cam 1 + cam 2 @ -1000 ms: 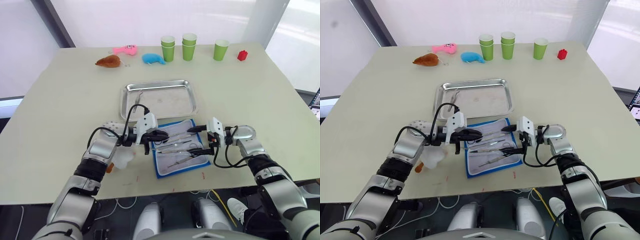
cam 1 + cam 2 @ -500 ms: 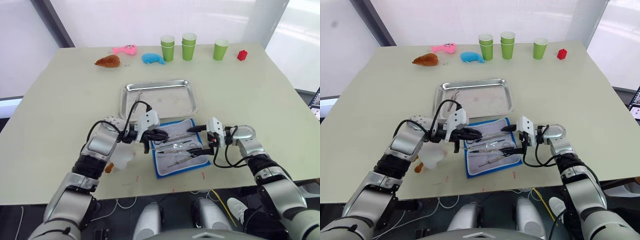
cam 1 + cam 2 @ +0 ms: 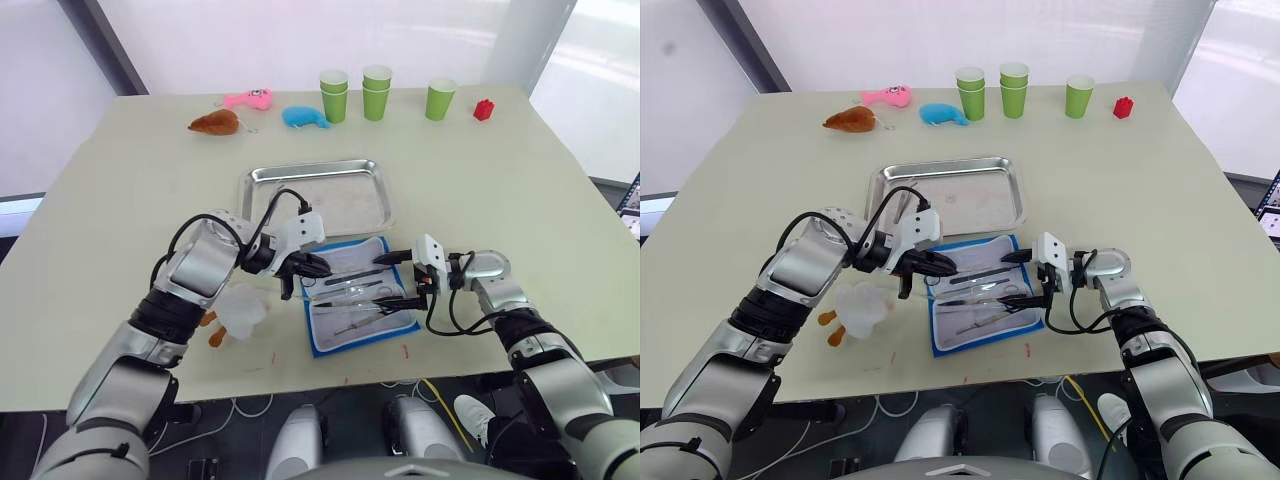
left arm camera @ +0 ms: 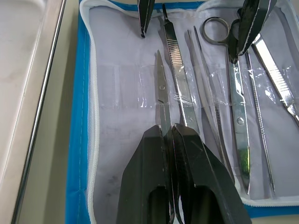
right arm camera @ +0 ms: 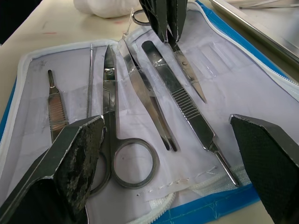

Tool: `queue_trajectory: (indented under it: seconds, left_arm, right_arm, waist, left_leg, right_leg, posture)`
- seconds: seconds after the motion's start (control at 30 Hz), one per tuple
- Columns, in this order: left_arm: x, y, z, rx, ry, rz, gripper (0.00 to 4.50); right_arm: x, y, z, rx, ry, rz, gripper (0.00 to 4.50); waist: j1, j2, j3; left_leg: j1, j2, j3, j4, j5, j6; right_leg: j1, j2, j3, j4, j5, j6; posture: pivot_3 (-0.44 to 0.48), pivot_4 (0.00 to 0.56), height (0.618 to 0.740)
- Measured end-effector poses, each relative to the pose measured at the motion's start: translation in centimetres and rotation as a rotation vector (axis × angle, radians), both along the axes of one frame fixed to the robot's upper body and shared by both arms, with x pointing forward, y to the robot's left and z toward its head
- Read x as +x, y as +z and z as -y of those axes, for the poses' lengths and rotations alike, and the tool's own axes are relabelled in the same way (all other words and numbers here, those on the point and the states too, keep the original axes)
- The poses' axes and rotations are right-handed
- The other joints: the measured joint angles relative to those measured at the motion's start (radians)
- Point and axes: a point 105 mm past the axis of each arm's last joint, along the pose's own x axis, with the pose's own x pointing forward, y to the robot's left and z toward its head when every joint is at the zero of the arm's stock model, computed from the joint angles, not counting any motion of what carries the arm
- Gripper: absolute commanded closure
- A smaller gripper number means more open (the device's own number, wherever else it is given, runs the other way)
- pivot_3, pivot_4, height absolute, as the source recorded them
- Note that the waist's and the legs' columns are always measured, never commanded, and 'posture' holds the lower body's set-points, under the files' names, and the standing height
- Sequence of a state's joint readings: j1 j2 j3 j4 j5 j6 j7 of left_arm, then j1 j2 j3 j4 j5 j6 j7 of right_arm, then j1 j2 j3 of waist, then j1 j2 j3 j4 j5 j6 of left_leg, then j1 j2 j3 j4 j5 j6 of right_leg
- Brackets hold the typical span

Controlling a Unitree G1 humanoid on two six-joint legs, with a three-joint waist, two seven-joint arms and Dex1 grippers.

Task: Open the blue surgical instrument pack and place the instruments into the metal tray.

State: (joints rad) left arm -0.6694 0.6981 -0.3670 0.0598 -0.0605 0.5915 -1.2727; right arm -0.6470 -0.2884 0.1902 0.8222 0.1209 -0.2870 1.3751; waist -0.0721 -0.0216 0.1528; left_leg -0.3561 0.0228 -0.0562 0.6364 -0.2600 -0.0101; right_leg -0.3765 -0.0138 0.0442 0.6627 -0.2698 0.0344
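The blue surgical instrument pack [image 3: 327, 336] lies open near the table's front edge, its pale lining up. Several silver instruments sit in its clear sleeves: ring-handled scissors [image 5: 112, 116], tweezers [image 5: 149, 107] and a flat handle [image 5: 182, 102]. My left gripper [image 4: 169, 133] is at the pack's left part, shut on a small pair of scissors [image 4: 161, 93] that still lies on the lining. At the pack's right edge my right gripper [image 3: 393, 279] is open, its fingers [image 5: 70, 154] spread wide over the ring handles. The metal tray [image 3: 350, 168] sits just beyond the pack.
Two stacks of green cups [image 3: 377, 92], a single green cup and a red block [image 3: 484, 110] stand along the far edge, with blue [image 3: 305, 117], pink [image 3: 250, 99] and brown [image 3: 216, 123] plush toys beside them. A white plush [image 3: 240, 308] lies under my left forearm.
My left arm has lifted and turned at the elbow, and its fingertips have shifted slightly back toward the pack's left edge. The right arm has not moved.
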Motion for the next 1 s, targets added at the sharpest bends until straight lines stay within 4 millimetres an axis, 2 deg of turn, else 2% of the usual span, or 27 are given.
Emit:
queue_trajectory:
  seconds: [0.53, 0.8, 0.93, 1.0]
  left_arm:
    - [-0.5, 1.0, -1.1, 0.063, -0.008, -0.002, 4.47]
    - [-1.5, 1.3, -3.4, 0.094, 0.011, -0.024, 4.47]
    - [-2.2, 1.2, -3.5, 0.086, -0.009, -0.045, 4.47]
    - [-2.3, 1.9, -4.0, 0.073, 0.000, -0.045, 4.47]
  right_arm:
    - [0.0, 0.0, 0.0, 0.001, 0.000, 0.001, 0.00]
    - [0.0, 0.0, -0.1, 0.003, -0.001, 0.001, 0.00]
    - [0.0, 0.0, -0.1, 0.003, -0.002, 0.000, 0.00]
    - [0.0, 0.0, -0.1, 0.003, -0.002, 0.000, 0.00]
  waist:
    - [0.000, 0.000, 0.000]
    - [-0.001, 0.000, 0.001]
    - [-0.001, 0.000, 0.001]
    - [-0.001, 0.000, 0.001]
  left_leg:
    - [0.000, 0.000, 0.000, 0.000, 0.000, 0.000]
    - [0.000, 0.000, 0.000, 0.000, 0.000, 0.000]
    - [0.000, 0.000, 0.001, 0.000, 0.000, 0.000]
    - [0.000, 0.001, 0.000, 0.000, 0.000, 0.000]
  right_leg:
    - [0.000, 0.000, 0.000, 0.000, 0.000, 0.000]
    - [-0.001, 0.001, 0.001, 0.000, 0.000, 0.000]
    - [-0.001, 0.000, 0.001, 0.000, 0.000, 0.000]
    - [-0.001, 0.001, 0.001, 0.000, 0.000, 0.000]
  posture:
    - [0.000, 0.150, 0.740]
    - [0.000, 0.150, 0.740]
    - [0.000, 0.150, 0.740]
    - [0.000, 0.150, 0.740]
